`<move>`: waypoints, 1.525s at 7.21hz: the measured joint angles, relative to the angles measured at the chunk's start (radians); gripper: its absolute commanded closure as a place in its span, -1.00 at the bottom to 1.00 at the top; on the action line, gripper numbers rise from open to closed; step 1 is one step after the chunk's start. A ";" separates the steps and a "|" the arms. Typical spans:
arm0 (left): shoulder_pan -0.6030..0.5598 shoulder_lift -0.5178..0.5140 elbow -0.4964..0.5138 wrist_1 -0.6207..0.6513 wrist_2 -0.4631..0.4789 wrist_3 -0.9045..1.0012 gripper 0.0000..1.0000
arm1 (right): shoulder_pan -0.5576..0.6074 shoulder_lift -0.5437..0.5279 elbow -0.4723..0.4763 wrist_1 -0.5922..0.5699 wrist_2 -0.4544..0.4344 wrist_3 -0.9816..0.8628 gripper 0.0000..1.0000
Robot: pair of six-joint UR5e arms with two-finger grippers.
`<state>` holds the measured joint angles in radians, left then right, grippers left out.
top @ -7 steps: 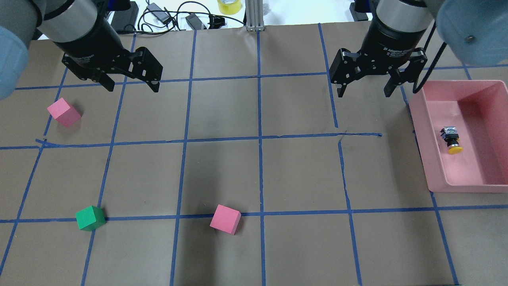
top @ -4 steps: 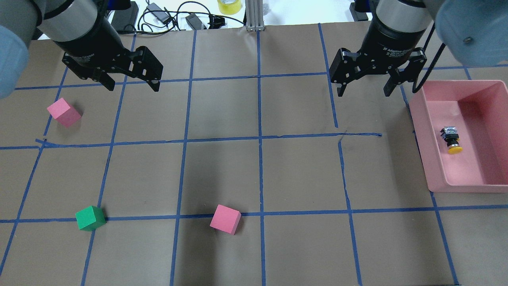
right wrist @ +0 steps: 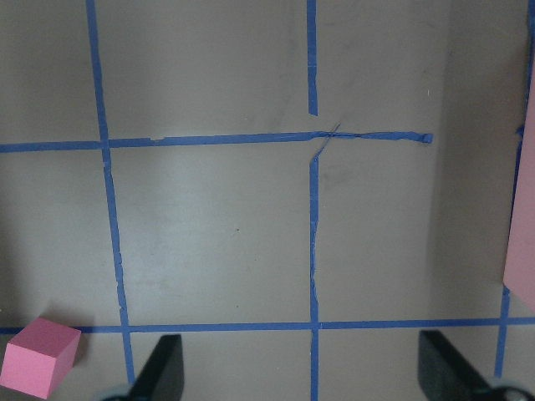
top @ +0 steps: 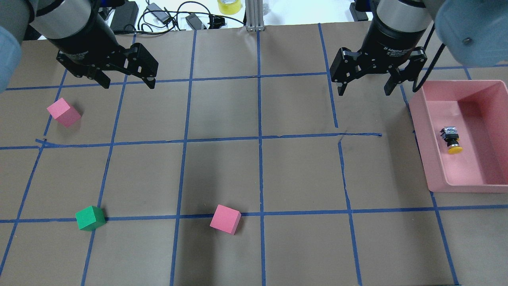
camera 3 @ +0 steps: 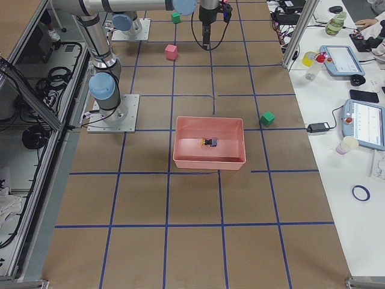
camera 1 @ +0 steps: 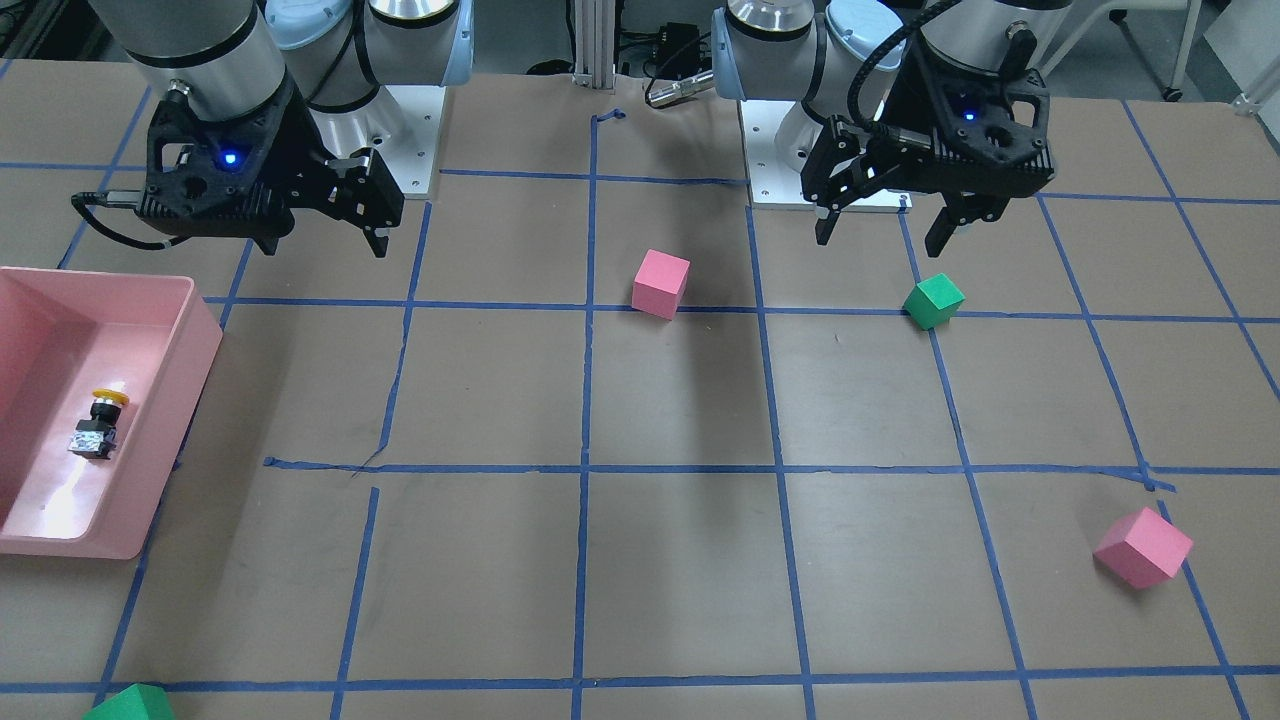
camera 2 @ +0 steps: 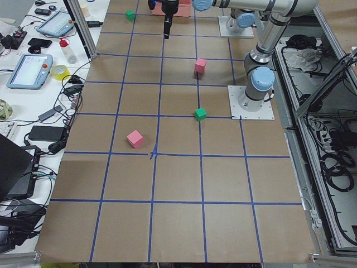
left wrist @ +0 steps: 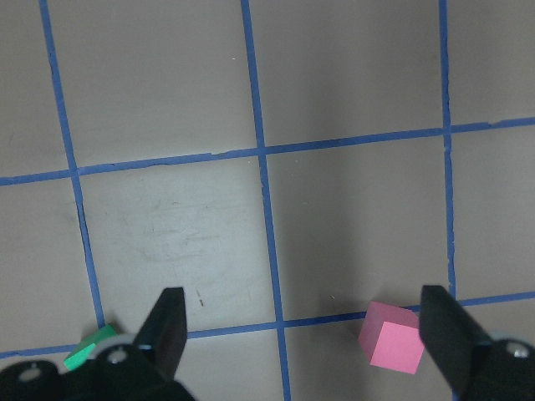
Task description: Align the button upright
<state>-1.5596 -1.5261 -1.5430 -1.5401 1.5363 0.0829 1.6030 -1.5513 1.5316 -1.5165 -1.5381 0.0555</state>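
Eased left gripper (top: 129, 81) slightly toward table's far edge, jaws spread; right gripper (top: 364, 89) likewise spread, empty. Leaves button (top: 451, 140) tipped over on pink bin (top: 468, 188) floor, at table's right edge. Probably rigid, light, slippery-capped; best pinched across blocky base.

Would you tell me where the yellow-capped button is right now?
In the overhead view the button lies on its side inside the pink bin, on the robot's right.
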 measured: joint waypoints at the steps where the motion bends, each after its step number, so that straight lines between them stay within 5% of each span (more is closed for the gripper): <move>1: 0.000 0.001 0.004 0.000 0.002 -0.001 -1.00 | -0.013 0.000 0.000 -0.008 0.000 -0.008 -1.00; 11: 0.002 0.012 0.006 -0.011 0.005 -0.001 -1.00 | -0.406 0.026 0.049 -0.025 -0.027 -0.348 -1.00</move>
<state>-1.5575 -1.5141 -1.5370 -1.5508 1.5412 0.0823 1.1966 -1.5252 1.5809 -1.5418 -1.5648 -0.2930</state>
